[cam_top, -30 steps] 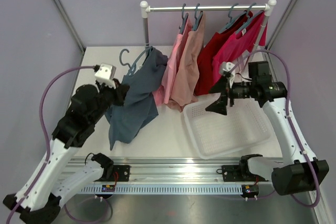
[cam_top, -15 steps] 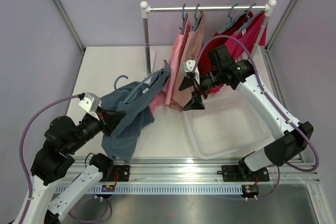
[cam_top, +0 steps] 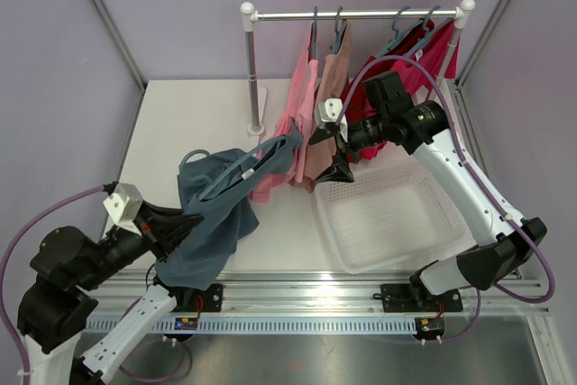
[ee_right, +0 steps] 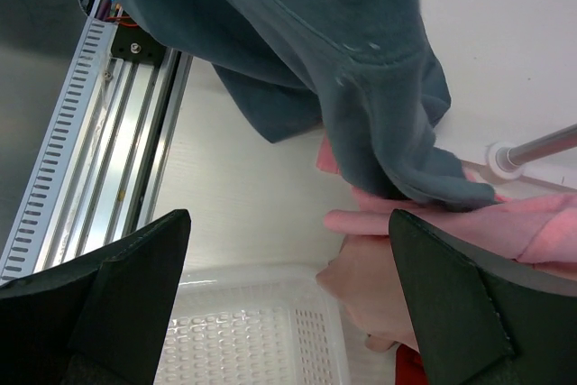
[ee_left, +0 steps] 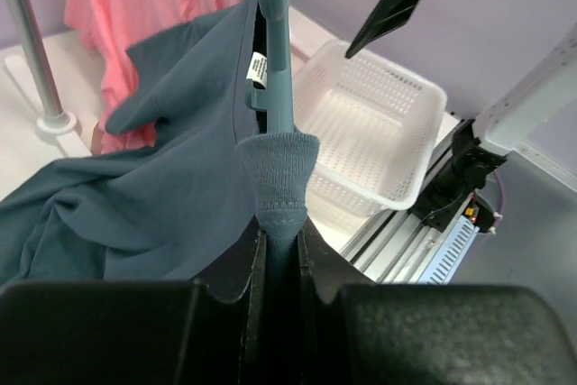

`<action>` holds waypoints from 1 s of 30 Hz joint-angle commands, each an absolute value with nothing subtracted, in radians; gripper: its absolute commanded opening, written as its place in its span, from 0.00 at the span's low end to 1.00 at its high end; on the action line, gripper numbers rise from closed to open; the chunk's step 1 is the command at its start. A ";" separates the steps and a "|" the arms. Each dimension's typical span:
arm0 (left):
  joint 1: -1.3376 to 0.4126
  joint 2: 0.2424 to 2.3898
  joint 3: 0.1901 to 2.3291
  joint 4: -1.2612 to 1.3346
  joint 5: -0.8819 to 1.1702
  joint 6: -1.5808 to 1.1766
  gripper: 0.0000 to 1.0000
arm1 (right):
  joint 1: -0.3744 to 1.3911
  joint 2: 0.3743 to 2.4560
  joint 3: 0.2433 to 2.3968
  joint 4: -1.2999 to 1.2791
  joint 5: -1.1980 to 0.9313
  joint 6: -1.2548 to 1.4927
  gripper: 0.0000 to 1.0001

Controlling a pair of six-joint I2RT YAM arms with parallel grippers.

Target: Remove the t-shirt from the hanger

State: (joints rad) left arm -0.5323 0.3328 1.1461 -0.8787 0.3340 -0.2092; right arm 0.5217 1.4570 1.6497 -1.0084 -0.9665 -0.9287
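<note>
The t-shirt point(cam_top: 216, 214) is rendered in plain slate blue, with a small white label point(ee_left: 259, 68) printed in black. A lighter teal-blue is shown by the hanger point(ee_left: 275, 69). Along the far edge of the off-white worktop point(cam_top: 180, 114), a silver rail point(cam_top: 361, 14) with white end caps is hung with a bright pink garment point(cam_top: 297, 105), a dusty pink garment point(cam_top: 332, 87) and red garments point(cam_top: 431, 53), all unpatterned. Towards the right edge, a white basket point(cam_top: 388, 223) is patterned with rows of small perforations. The left gripper point(ee_left: 281, 245) and right gripper point(ee_right: 288, 218) are finished in black.
</note>
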 commanded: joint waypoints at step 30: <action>-0.531 0.276 0.996 -0.565 0.425 -0.319 0.00 | 0.463 1.513 1.523 -0.905 -1.141 -0.878 0.33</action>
State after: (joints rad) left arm -0.5323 0.2874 0.9905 -0.7269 0.4362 -0.3012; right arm 0.5060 1.5391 1.5539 -0.9627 -1.0950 -0.8867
